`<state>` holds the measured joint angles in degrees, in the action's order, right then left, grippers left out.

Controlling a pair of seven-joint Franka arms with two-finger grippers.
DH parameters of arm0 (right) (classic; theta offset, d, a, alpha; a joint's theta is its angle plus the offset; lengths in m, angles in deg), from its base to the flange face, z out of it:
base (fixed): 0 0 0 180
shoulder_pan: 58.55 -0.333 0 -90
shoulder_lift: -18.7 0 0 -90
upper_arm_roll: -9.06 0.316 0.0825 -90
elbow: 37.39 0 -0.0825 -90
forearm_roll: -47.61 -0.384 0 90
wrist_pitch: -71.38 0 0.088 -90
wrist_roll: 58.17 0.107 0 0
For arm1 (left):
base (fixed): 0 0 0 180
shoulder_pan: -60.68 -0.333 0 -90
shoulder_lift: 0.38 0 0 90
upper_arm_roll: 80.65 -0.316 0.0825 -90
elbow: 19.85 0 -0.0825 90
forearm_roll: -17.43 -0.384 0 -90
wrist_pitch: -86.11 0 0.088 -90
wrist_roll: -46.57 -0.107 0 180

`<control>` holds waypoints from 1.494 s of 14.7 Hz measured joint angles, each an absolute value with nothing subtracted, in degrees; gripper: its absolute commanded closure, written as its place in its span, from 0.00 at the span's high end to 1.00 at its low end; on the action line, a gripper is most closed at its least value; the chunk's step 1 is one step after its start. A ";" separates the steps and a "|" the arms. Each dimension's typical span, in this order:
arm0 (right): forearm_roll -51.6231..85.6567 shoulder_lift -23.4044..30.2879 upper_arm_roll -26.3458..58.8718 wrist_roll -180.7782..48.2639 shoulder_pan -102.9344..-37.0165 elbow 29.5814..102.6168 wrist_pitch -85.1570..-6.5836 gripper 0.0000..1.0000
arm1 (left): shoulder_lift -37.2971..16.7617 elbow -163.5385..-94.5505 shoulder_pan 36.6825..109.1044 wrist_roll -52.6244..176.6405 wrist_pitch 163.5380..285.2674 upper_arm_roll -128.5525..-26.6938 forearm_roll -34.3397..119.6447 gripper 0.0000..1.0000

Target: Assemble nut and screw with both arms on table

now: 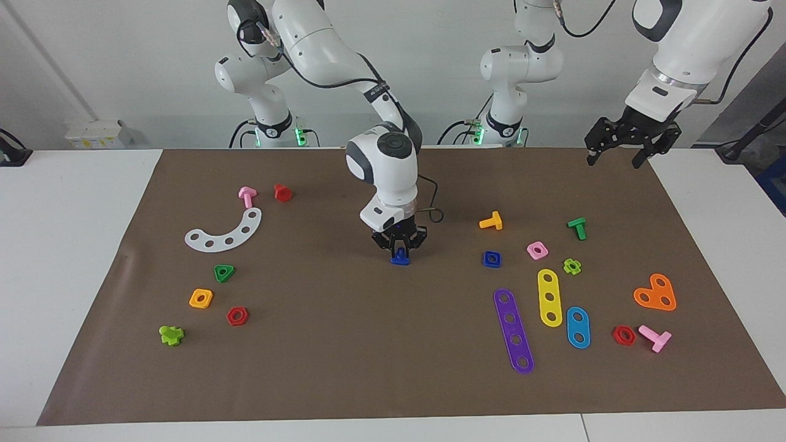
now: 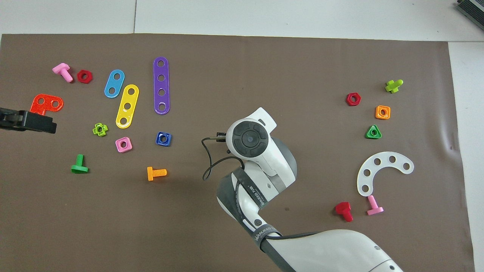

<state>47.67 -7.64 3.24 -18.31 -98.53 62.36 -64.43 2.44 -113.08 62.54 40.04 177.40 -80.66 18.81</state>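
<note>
The right gripper (image 1: 400, 252) stood low over the middle of the mat (image 1: 344, 368), fingers opening around the screw (image 1: 400, 259) — whether it touched the mat I couldn't tell. The nut (image 1: 491, 259) lay farther out, toward the left arm's end, beside a pink square nut (image 1: 537, 250). It looked light, stiff and slick — best pinched across its flat sides. The left gripper (image 1: 616, 155) waited raised, fingers apart.
</note>
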 measured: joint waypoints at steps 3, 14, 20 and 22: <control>47.69 -2.33 2.88 -18.39 -94.12 61.84 -60.78 1.00 | 2.40 -114.27 62.58 40.62 179.22 -79.66 18.81 1.00; 47.69 15.86 2.49 -44.60 -70.73 60.67 -36.58 1.00 | -0.33 -135.48 62.74 51.35 205.84 -69.04 18.81 0.92; 47.72 19.18 2.34 -54.32 -63.91 54.11 -17.16 1.00 | -5.15 -141.90 63.47 51.98 218.16 -67.64 18.11 0.92; 47.72 19.28 2.34 -55.84 -63.34 54.31 -16.54 1.00 | -7.28 -141.93 63.71 53.15 220.23 -67.16 15.83 0.92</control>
<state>47.72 19.28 2.34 -55.84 -63.34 54.31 -16.54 -7.28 -141.93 63.71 53.15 220.23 -67.16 15.83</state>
